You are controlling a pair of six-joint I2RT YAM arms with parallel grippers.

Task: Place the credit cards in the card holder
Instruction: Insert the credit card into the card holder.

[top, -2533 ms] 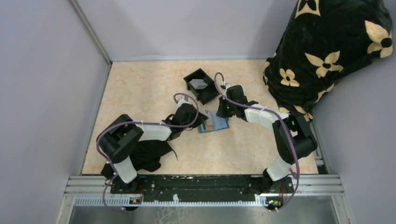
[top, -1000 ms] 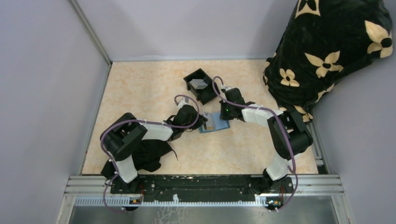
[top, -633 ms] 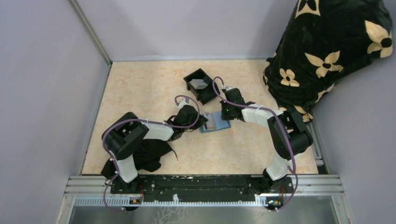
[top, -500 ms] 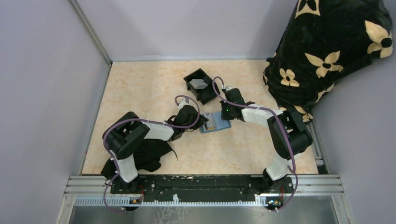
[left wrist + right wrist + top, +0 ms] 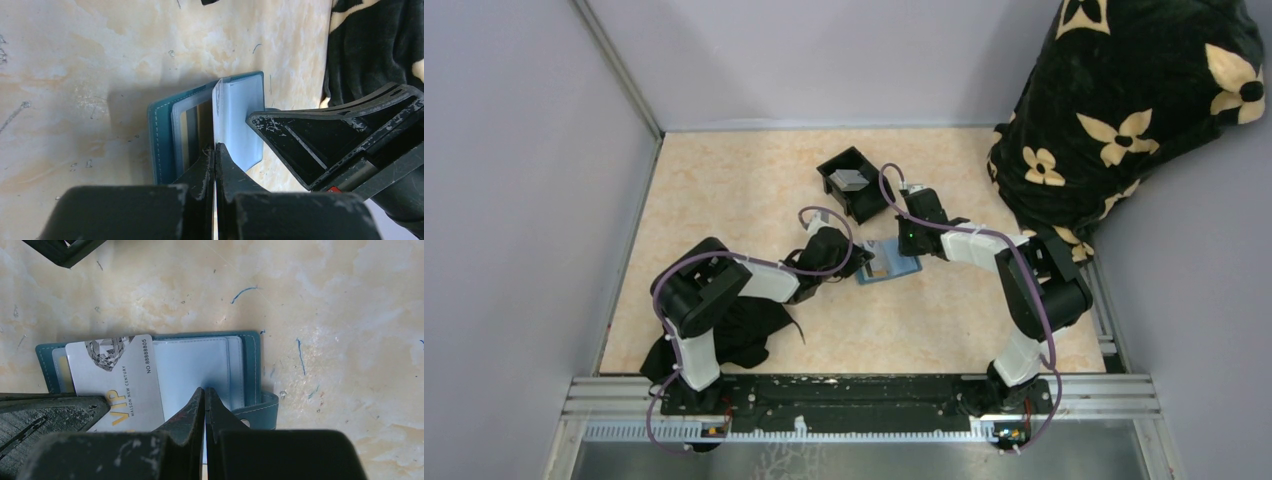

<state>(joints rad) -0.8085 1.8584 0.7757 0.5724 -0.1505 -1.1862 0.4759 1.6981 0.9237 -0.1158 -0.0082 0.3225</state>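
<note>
Here we are at mid-table, and the card holder [image 5: 896,270] lies open and flat on the tabletop [image 5: 724,200], spine running 12 to 6 in the right wrist view. The left gripper [image 5: 215,151] comes in from 9 o'clock with its fingers squeezed together on the silver card [image 5: 117,377]. That card sits printed face up, slanted over the holder's 9 o'clock half, its near corner tucked under the left finger. Beneath it we catch a strip of the tan card [image 5: 60,372] in the window pocket at the 9 o'clock edge.

The right gripper [image 5: 204,392] reaches in from 1 o'clock with its two fingers closed tight against each other. Their tips are down on the clear sleeve of the 3 o'clock half. Whether they actually pinch the plastic or only press on it, we can't make out from here.

At 11 o'clock from the holder stands the black tray [image 5: 829,168], apart from it, with something flat and grey inside. The flowered blanket [image 5: 1124,110] is heaped at 2 o'clock, and a black cloth [image 5: 749,335] lies at 8 o'clock.
</note>
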